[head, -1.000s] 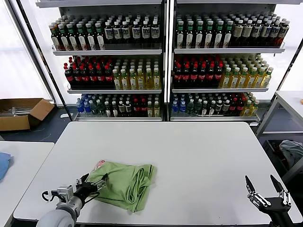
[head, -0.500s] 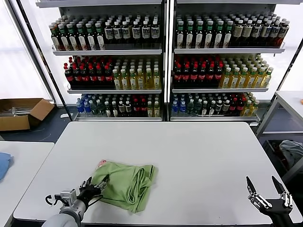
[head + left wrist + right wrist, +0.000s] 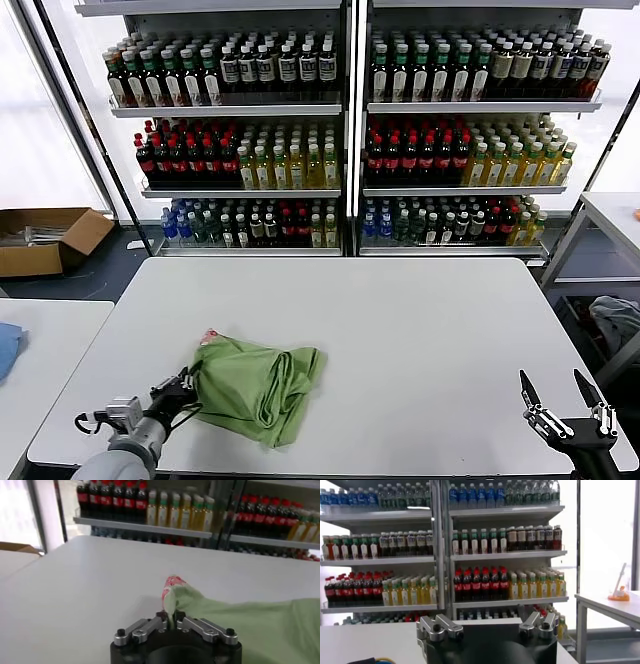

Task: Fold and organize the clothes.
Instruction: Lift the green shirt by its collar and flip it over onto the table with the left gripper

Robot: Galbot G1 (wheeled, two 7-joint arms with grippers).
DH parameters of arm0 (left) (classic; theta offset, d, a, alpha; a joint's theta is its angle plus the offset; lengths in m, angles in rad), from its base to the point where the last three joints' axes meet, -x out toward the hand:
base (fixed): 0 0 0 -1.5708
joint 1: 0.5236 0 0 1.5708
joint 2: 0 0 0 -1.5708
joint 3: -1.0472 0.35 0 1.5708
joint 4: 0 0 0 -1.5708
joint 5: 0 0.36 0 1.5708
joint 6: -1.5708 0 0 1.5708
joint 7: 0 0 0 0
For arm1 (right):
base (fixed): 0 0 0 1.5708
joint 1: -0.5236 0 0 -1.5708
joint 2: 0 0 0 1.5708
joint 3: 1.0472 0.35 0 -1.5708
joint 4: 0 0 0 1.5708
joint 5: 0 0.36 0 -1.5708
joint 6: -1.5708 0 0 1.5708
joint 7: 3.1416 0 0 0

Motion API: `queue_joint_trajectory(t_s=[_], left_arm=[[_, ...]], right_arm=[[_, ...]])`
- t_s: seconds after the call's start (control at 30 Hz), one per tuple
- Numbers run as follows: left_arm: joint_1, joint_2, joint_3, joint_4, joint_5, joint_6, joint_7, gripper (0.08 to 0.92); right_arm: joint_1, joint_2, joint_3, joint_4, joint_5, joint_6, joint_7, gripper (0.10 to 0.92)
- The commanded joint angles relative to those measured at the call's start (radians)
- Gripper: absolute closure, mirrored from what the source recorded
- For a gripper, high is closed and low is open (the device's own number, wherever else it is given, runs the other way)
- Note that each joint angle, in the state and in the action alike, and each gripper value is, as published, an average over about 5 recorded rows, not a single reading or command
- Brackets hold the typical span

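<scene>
- Green cotton is pinched in my left hand, at the near left corner of the white surface; the wrist view shows both fingers closed tight on a fold of the shirt.
- I read that grip as chosen at the shirt's edge so the cloth can be lifted or dragged flat for a fold, though that is my guess.
- My right hand hangs off the near right corner, fingers spread wide and holding nothing, parked well apart from the cloth.
- Bunched and crumpled, the shirt lies on the left part of the surface, a bit of its red-and-white print poking out at the far end of the bundle.
- No neat fold is there yet, so I judge the task barely started.
- Beyond the surface stand shelves of bottles, no part of the job.
</scene>
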Motion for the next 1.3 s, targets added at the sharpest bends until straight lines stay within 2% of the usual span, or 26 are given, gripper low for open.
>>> queue_joint_trajectory(t_s=[0.03, 0.23, 0.43, 0.53, 0.63, 0.83, 1.07, 1.17, 1.3], left_arm=[[0.017, 0.06, -0.25, -0.006, -0.147, -0.014, -0.007, 0.898], [0.041, 0.121, -0.422, 0.034, -0.194, -0.013, 0.001, 0.905], [0.032, 0.233, -0.577, 0.082, -0.216, 0.008, -0.006, 0.905], [0.03, 0.27, -0.609, 0.061, -0.215, 0.028, -0.019, 0.905], [0.033, 0.265, -0.608, -0.012, -0.216, 0.051, -0.037, 0.905], [0.066, 0.14, -0.465, -0.212, -0.219, 0.082, -0.089, 0.905], [0.07, 0.042, -0.259, -0.335, -0.205, 0.098, -0.162, 0.905], [0.076, 0.016, -0.115, -0.375, -0.177, 0.099, -0.217, 0.905], [0.068, -0.015, 0.153, -0.386, -0.126, 0.1, -0.327, 0.905]], right_arm=[[0.009, 0.002, -0.004, -0.009, 0.001, 0.001, 0.0, 0.203], [0.021, 0.001, -0.012, -0.016, 0.007, 0.003, 0.0, 0.203], [0.019, -0.018, -0.018, -0.032, 0.019, 0.018, -0.001, 0.203], [0.023, -0.029, -0.024, -0.04, 0.025, 0.024, 0.001, 0.203], [0.03, -0.034, -0.029, -0.048, 0.031, 0.029, 0.006, 0.203], [0.031, -0.027, -0.035, -0.047, 0.03, 0.029, 0.01, 0.203], [0.018, -0.027, -0.028, -0.039, 0.032, 0.031, 0.008, 0.203], [0.018, -0.014, -0.033, -0.041, 0.027, 0.034, 0.008, 0.203], [0.025, 0.005, -0.042, -0.036, 0.019, 0.035, 0.014, 0.203]])
